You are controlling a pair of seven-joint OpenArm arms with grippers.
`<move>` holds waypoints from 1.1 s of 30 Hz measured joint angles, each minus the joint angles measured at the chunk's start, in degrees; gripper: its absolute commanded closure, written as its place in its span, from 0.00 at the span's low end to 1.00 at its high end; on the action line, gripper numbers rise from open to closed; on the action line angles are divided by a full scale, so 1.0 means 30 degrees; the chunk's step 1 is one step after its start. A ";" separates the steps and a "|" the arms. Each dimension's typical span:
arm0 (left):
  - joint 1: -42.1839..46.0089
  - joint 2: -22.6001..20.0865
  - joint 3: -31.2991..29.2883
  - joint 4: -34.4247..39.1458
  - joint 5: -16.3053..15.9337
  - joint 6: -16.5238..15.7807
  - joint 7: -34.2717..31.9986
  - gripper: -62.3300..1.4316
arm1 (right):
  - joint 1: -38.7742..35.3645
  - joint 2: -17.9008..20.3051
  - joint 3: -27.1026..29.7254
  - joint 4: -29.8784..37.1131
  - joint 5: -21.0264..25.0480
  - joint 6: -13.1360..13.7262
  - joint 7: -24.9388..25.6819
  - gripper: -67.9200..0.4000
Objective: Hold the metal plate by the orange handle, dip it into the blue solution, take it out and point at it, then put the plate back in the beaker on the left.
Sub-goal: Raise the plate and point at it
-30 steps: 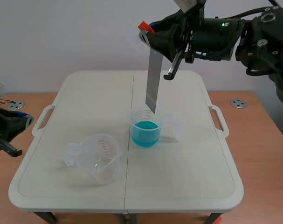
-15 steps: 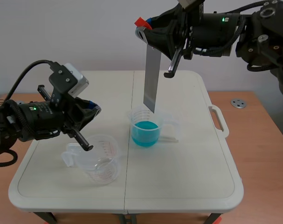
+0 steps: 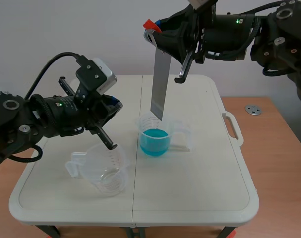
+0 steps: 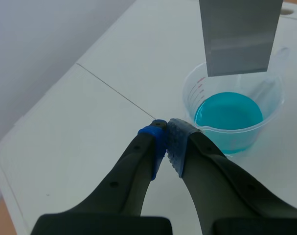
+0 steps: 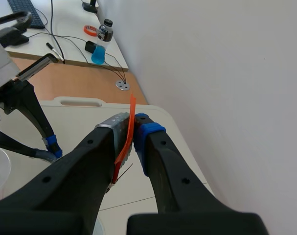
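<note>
High over the table my right gripper (image 3: pixel 153 30) is shut on the orange handle (image 3: pixel 150 24) of the metal plate (image 3: pixel 160 84). The plate hangs upright, its lower end just above the beaker of blue solution (image 3: pixel 154 140). In the right wrist view the orange handle (image 5: pixel 128 131) is pinched between the right gripper's (image 5: pixel 133 135) pads. My left gripper (image 3: pixel 112 146) is shut on nothing, behind the empty beaker (image 3: pixel 103 171) and left of the blue one. From the left wrist, the left gripper (image 4: pixel 167 131) points toward the blue beaker (image 4: pixel 230 117) and the plate (image 4: pixel 239 36).
The white folding table (image 3: pixel 200 178) has handles on both sides and a seam down its middle. A metal floor socket (image 3: pixel 253 109) sits on the wooden surface at the right. A desk with a bottle of blue liquid (image 5: pixel 101 46) shows far behind in the right wrist view.
My left arm has come in from the left edge, risen and swung right toward the blue beaker. The right gripper lifted the plate slightly, then kept still.
</note>
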 measured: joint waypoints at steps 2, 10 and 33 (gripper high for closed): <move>-0.0270 0.0379 0.0000 -0.0670 0.0350 0.0000 0.0000 0.93 | 0.0000 0.0000 0.0000 0.0000 0.0000 0.0000 0.0000 0.98; -0.0889 0.1712 0.0000 -0.2885 0.1246 -0.0066 -0.0495 0.93 | 0.0000 0.0000 0.0000 0.0000 0.0000 0.0000 -0.0007 0.98; -0.0933 0.2171 0.0000 -0.3118 0.1348 -0.0146 -0.0947 0.93 | 0.0000 0.0000 0.0000 0.0000 0.0000 0.0000 -0.0087 0.98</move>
